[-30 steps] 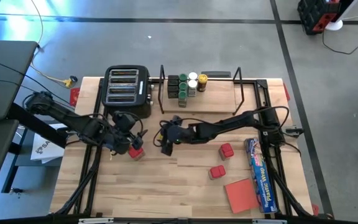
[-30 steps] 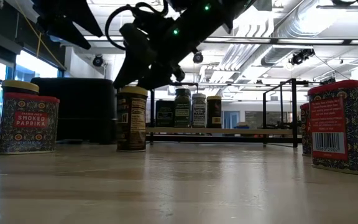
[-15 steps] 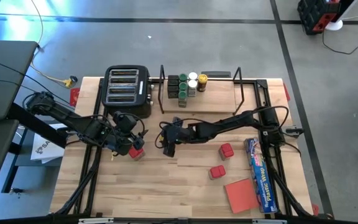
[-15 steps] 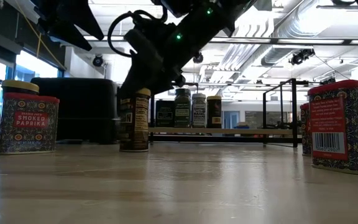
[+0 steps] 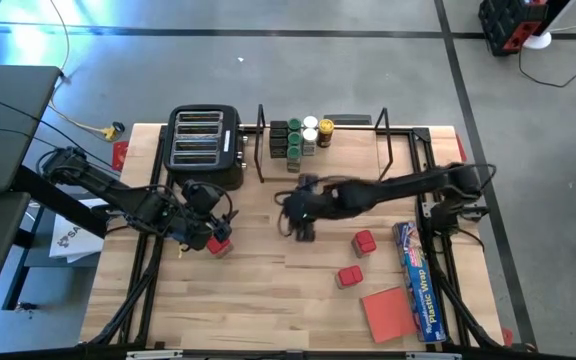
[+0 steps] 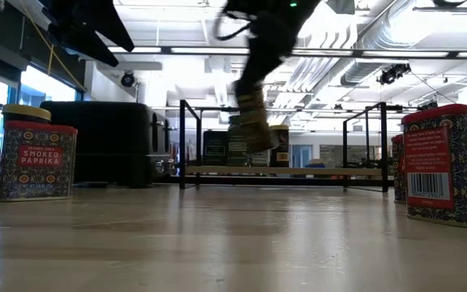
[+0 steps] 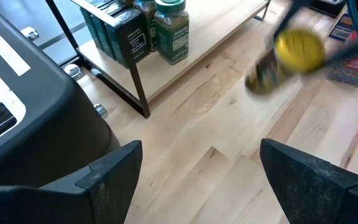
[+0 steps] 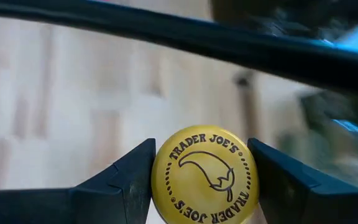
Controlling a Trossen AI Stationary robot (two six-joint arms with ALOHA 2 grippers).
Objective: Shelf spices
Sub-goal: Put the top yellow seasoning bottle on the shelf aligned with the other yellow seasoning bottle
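My right gripper (image 5: pixel 301 212) is shut on a yellow-lidded spice jar (image 6: pixel 254 123), which is off the table in front of the shelf (image 5: pixel 353 160). The shelf's wooden board carries several jars (image 5: pixel 298 138) at its left end. My left gripper (image 5: pixel 206 226) hovers open over the table beside a red square tin (image 5: pixel 219 244), its fingers (image 7: pixel 114 168) around nothing. Two more red tins (image 5: pixel 365 241) (image 5: pixel 349 276) stand on the table's right half. In the low view a smoked paprika tin (image 6: pixel 35 160) stands at the left, with a yellow-lidded jar (image 6: pixel 24 113) behind it. My right gripper (image 8: pixel 201 158) pinches the jar by its yellow lid (image 8: pixel 205 177), one finger (image 8: pixel 129 174) on each side of the rim. It comes from above, slanting. The jar hangs below the fingers, lifted clear of the table and tilted.
A black toaster (image 5: pixel 205 148) stands left of the shelf. A flat red pad (image 5: pixel 388 312) and a long blue plastic-wrap box (image 5: pixel 418 280) lie near the right near corner. Bare wood shows in the table's near middle (image 5: pixel 268 300).
My right gripper, shut on the yellow-lidded jar that stood on the table, has lifted it clear and carried it toward the table's right and the shelf. The jar has tipped from upright to tilted.
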